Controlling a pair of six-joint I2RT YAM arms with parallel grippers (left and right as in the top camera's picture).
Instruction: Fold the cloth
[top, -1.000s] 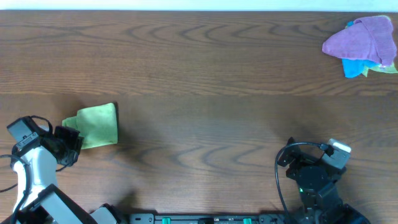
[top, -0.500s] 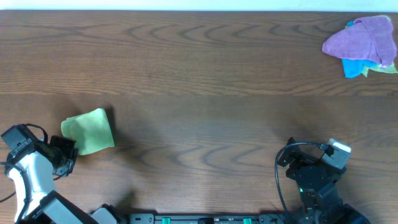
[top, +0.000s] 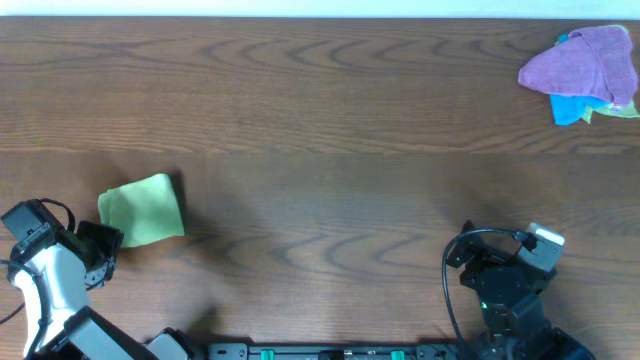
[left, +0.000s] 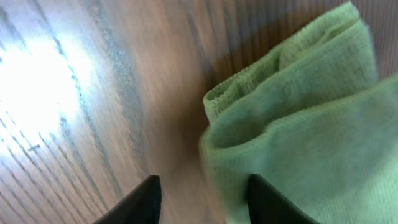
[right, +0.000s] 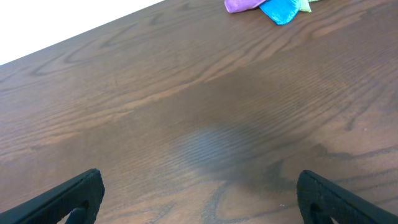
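The green cloth (top: 142, 210), soft nubby terry folded into thick rounded layers, is lying on the left of the dark wood-grain counter (top: 330, 120), while a crumpled purple and blue heap (top: 585, 65) is sitting at its far right corner. The left hand (left: 202, 208) is hovering at the cloth's near edge, moderately spread and gripping nothing; the right hand (right: 199, 205) is gaping wide over bare wood, empty

Left gripper (left: 200, 202) and right gripper (right: 199, 202) hold jaws spread.
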